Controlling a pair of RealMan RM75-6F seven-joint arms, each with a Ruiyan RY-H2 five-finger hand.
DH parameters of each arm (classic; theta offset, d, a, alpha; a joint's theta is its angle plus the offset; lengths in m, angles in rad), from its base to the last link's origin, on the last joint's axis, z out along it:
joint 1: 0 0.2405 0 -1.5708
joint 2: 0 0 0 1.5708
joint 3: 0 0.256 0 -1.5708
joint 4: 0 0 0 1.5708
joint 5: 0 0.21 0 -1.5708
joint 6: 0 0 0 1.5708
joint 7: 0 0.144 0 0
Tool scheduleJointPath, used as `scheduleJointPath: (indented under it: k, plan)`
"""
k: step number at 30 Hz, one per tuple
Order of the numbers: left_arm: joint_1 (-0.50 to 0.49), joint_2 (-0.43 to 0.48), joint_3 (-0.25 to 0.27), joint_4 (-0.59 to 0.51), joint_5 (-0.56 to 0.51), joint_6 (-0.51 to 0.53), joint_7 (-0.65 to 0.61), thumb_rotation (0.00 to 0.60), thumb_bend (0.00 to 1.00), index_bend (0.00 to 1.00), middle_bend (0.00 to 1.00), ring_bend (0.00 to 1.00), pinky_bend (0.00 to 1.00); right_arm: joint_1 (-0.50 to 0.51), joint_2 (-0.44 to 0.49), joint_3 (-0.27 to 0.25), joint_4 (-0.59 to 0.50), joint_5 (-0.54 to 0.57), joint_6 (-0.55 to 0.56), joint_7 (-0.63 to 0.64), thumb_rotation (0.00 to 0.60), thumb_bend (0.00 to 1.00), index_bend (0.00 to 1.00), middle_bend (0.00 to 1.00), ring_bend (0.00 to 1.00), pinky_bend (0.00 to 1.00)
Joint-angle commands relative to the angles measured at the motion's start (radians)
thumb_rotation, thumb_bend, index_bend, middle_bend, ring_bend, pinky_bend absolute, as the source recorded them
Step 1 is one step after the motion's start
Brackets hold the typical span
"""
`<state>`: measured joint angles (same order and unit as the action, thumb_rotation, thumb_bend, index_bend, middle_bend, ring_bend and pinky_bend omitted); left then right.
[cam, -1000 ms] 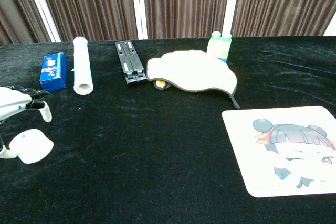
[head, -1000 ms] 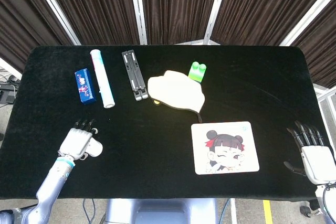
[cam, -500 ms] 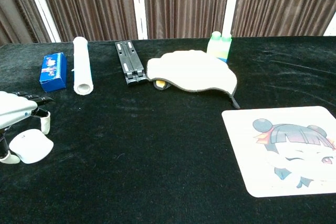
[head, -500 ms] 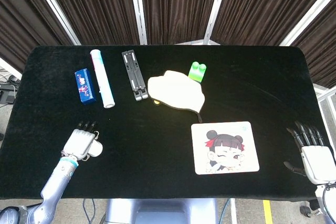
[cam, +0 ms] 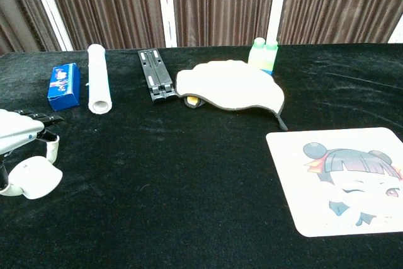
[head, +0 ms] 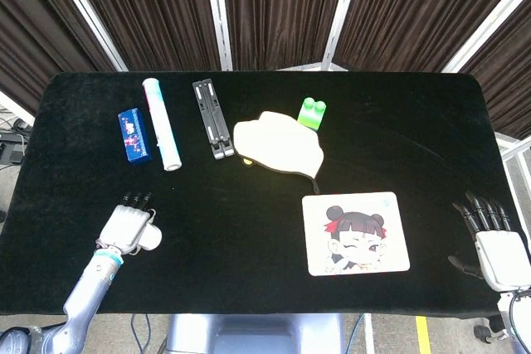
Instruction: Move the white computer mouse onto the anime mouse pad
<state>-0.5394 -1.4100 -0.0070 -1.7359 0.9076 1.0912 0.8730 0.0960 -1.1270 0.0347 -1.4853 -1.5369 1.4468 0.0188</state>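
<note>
Left hand (cam: 19,131) draped over white computer mouse (cam: 36,177) at the table's (head: 249,230) near-left, fingers curled around it; firm grip impossible to tell. Right hand (head: 495,242) spread, holding nothing, off the right edge. Anime mouse pad (head: 355,233) well apart, bearing a winking girl. Blue box (head: 133,135) lettering unreadable.

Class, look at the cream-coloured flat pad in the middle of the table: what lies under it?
Under the cream-coloured flat pad, a small yellow-orange thing peeks out at its near left edge, beside the black folding stand. The rest is covered, so it cannot be identified.
</note>
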Motion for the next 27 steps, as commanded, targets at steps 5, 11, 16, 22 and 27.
scheduleJointPath:
  k: [5,11,16,22,27]
  plan:
    - [-0.015,0.017,-0.006,-0.037,0.059,0.024,-0.015,0.6,0.33,0.55,0.0,0.0,0.0,0.001,-0.001,0.002,0.002,0.003,-0.001,0.002,0.6,0.1,0.11,0.0,0.0,0.0]
    - [-0.101,0.01,-0.073,-0.071,0.092,0.02,0.043,0.6,0.33,0.55,0.0,0.0,0.0,0.004,0.002,0.007,0.002,0.017,-0.011,0.012,0.6,0.1,0.11,0.0,0.0,0.0]
    - [-0.184,-0.03,-0.128,-0.06,0.05,-0.007,0.107,0.6,0.33,0.55,0.0,0.0,0.0,0.008,0.005,0.015,0.007,0.034,-0.022,0.027,0.6,0.1,0.11,0.0,0.0,0.0]
    - [-0.281,-0.107,-0.175,-0.019,-0.036,-0.054,0.162,0.6,0.33,0.55,0.0,0.0,0.0,0.013,0.005,0.022,0.015,0.051,-0.036,0.038,0.6,0.1,0.11,0.0,0.0,0.0]
    - [-0.353,-0.178,-0.186,0.04,-0.083,-0.085,0.198,0.6,0.33,0.55,0.0,0.0,0.0,0.017,0.001,0.024,0.027,0.066,-0.054,0.047,0.6,0.1,0.11,0.0,0.0,0.0]
